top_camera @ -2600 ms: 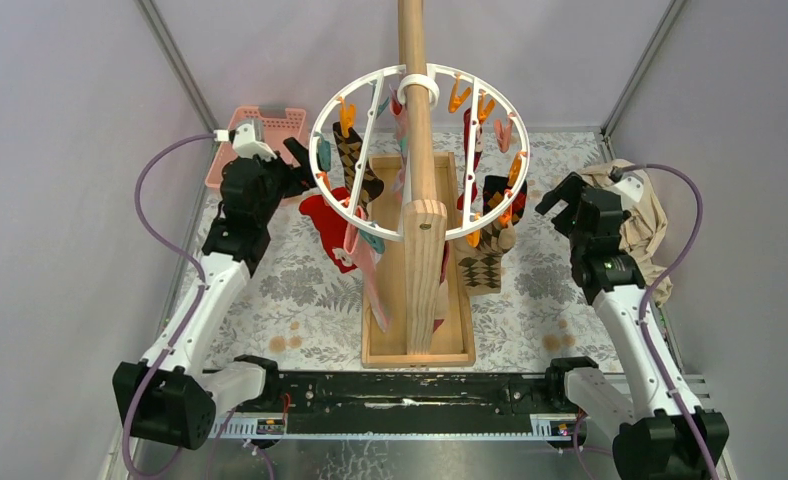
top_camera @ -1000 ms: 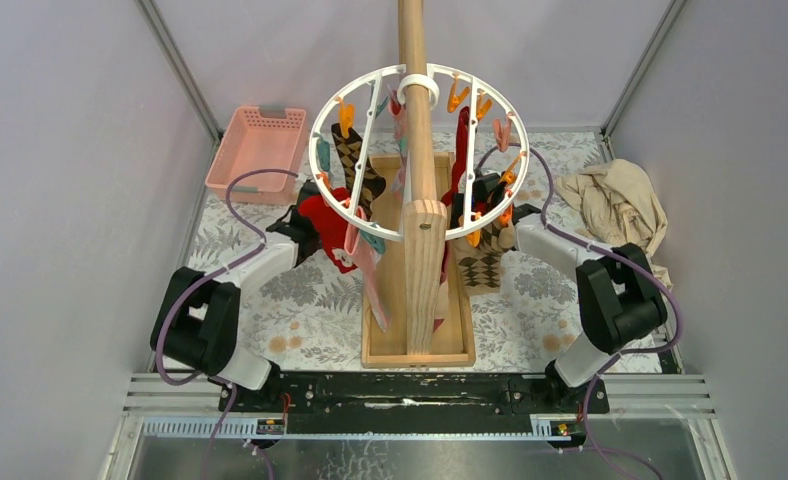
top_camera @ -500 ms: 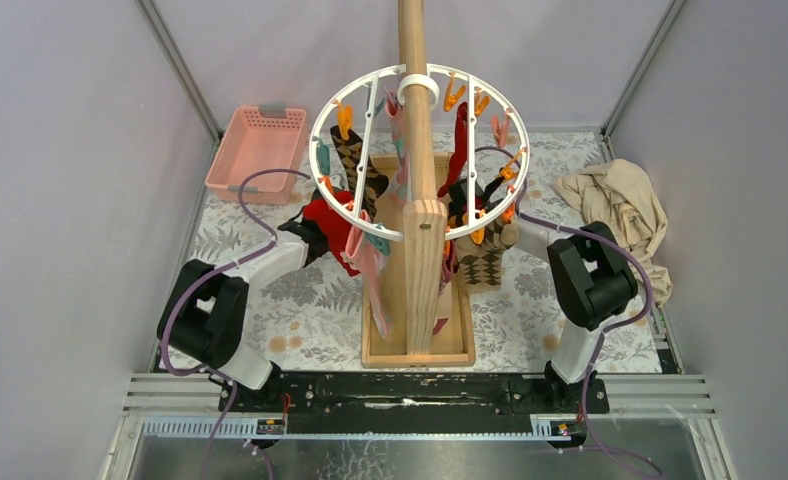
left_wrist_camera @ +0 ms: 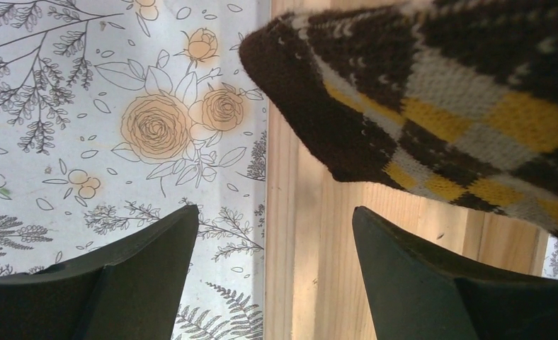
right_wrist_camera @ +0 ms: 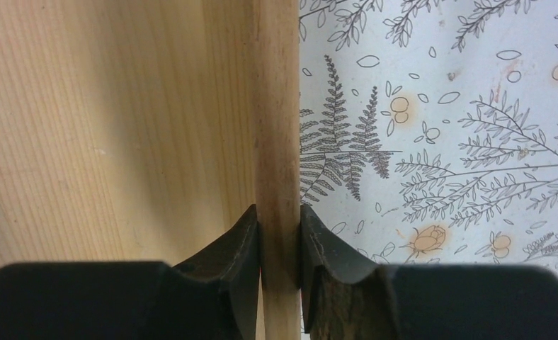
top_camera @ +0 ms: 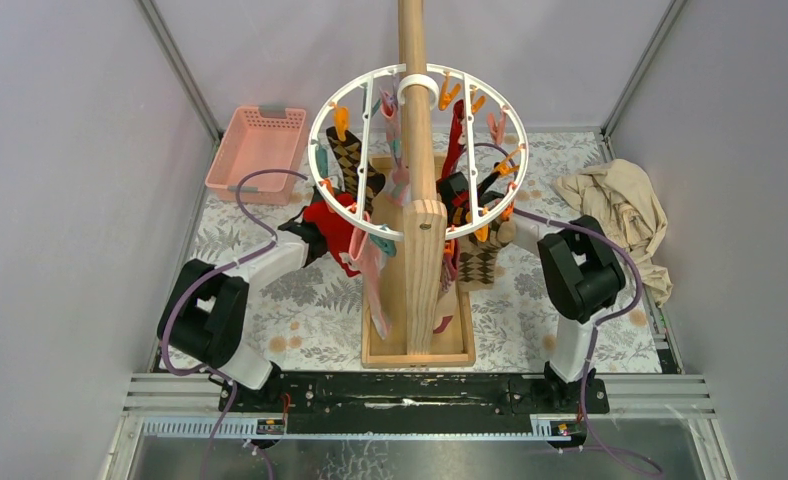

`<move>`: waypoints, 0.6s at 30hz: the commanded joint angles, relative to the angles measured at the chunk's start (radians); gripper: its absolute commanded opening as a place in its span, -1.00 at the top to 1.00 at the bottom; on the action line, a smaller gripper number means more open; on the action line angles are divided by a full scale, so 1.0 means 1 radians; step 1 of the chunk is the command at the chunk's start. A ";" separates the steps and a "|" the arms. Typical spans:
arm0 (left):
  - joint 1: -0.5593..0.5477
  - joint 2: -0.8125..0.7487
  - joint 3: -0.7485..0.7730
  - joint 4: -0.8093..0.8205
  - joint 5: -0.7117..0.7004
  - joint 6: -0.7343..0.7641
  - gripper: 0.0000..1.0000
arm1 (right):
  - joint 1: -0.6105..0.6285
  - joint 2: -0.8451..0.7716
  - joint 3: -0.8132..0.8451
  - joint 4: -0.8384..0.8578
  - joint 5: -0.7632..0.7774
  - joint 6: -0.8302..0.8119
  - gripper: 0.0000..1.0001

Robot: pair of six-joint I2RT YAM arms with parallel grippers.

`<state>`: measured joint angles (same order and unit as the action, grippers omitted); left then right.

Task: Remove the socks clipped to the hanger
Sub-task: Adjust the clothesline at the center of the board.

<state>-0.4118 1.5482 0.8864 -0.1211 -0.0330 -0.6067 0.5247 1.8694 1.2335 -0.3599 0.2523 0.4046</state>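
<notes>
Several socks (top_camera: 335,225) hung clipped under the hanger (top_camera: 418,84), which sat high on the wooden post (top_camera: 411,50). Left of the post, I had the left gripper (left_wrist_camera: 272,234) low among the hanging socks, its fingers (left_wrist_camera: 141,262) spread wide with nothing between them. A brown checked sock (left_wrist_camera: 439,99) dangled just beyond its tips. Right of the post, the right gripper (right_wrist_camera: 280,234) sat beneath the hanger with its fingers (right_wrist_camera: 237,248) drawn nearly together, only a slim gap between them. They pinched the wooden edge of the stand's base, not any fabric.
</notes>
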 commanded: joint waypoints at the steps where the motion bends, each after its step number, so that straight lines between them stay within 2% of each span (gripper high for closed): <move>1: -0.002 -0.031 0.035 -0.015 -0.046 0.021 -0.76 | -0.021 0.037 0.107 -0.114 0.234 0.133 1.00; 9: -0.002 -0.070 0.005 -0.035 -0.048 0.019 -0.81 | -0.040 0.029 0.129 -0.139 0.325 0.244 1.00; 18: -0.003 -0.084 -0.031 -0.041 -0.047 0.012 -0.83 | -0.145 0.016 0.114 -0.141 0.329 0.347 1.00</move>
<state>-0.4118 1.4937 0.8745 -0.1535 -0.0536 -0.5999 0.4862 1.9144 1.3136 -0.4957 0.3733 0.5907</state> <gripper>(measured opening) 0.913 0.289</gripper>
